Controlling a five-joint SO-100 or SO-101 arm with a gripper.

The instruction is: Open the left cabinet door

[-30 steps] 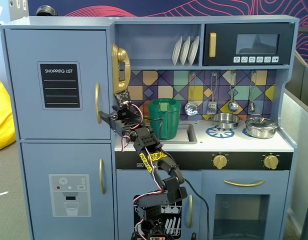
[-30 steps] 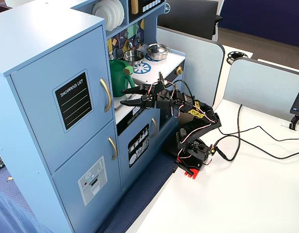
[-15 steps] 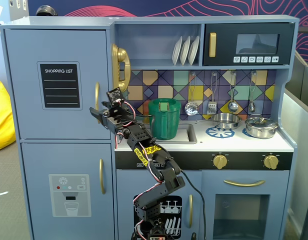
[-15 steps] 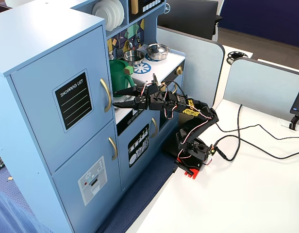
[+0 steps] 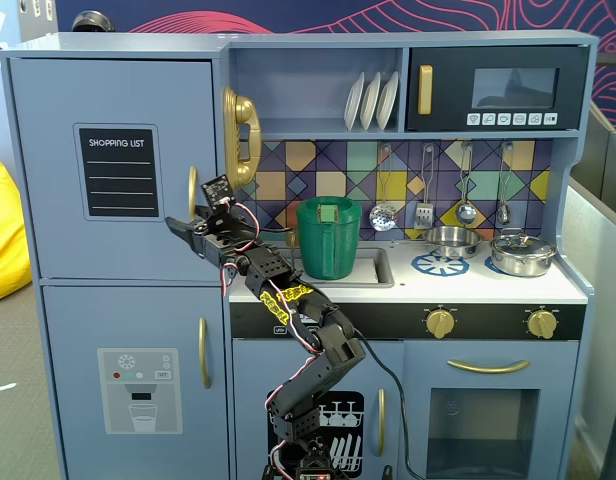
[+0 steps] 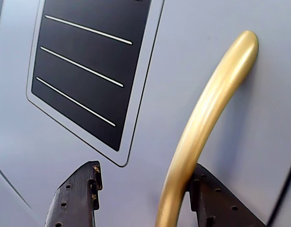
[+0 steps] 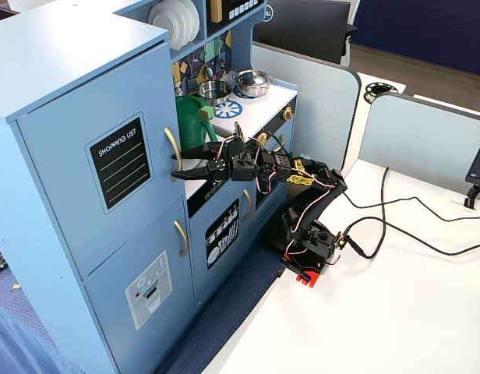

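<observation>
The left cabinet door (image 5: 118,120) is blue-grey with a black "SHOPPING LIST" panel (image 5: 118,170) and a vertical gold bar handle (image 5: 192,192). It stands shut in both fixed views; the other fixed view shows the door (image 7: 84,117) and its handle (image 7: 173,149). My gripper (image 5: 183,225) is open at the lower part of the handle. In the wrist view the gold handle (image 6: 207,113) passes between the black fingers (image 6: 77,198), close to the right one, with the gripper (image 6: 145,172) almost against the door face. In the other fixed view the gripper (image 7: 178,160) reaches the handle from the right.
Below is the door with the white dispenser panel (image 5: 138,375). A gold toy phone (image 5: 240,135) hangs beside the door's right edge. A green jug (image 5: 328,238) stands by the sink behind the arm. The arm's base (image 7: 306,249) sits on the white table with cables (image 7: 411,226).
</observation>
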